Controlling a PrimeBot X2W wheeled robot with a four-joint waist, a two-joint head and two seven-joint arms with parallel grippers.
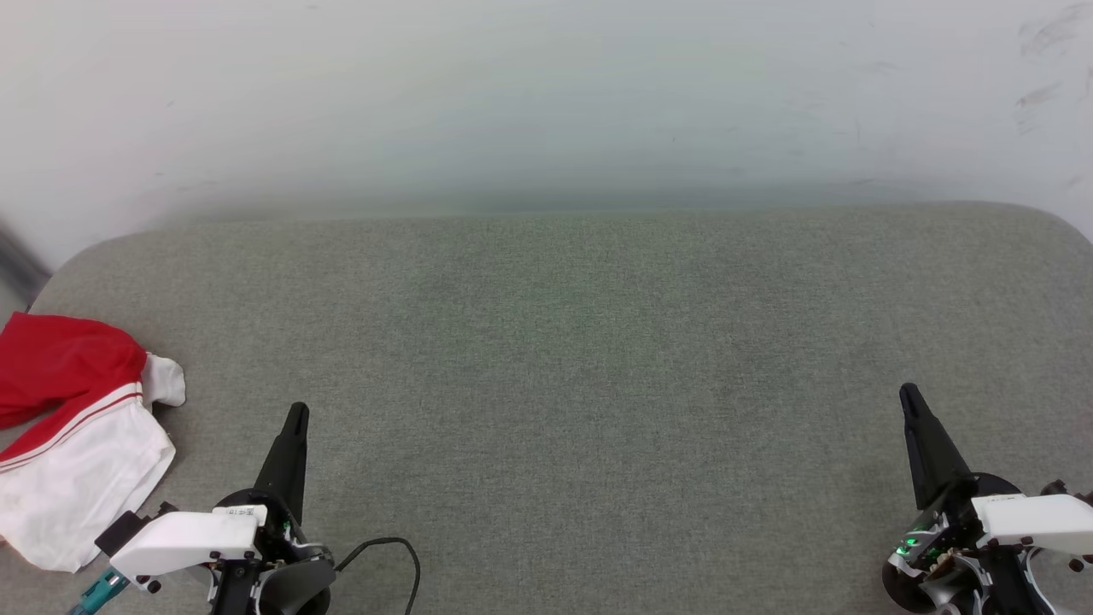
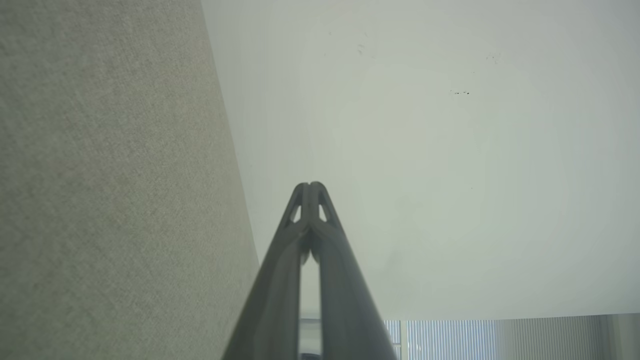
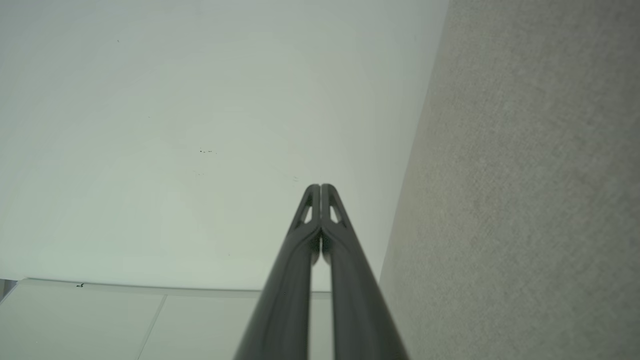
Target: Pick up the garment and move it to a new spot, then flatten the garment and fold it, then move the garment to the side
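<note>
- Grey woven pad [image 1: 564, 359] filled most of the head view, its far corners rounded.
- Behind it rose a pale wall [image 1: 546, 94], faintly scuffed at the upper right.
- And over at the pad's left edge lay the garment [image 1: 68, 410], all bunched up: red cloth toward the far side, a white sleeve with thin red-and-white stripes spilling nearer, part of it cut off by the frame.
- Left gripper [image 1: 296, 414] sat low on the left, near the garment but apart from it, jaws pressed together and holding nothing.
- Right gripper [image 1: 908, 395] sat low on the right, well apart from the garment, jaws pressed together too, nothing between them.
- Thin black cable [image 1: 384, 540] looped over the pad beside the left wrist.
</note>
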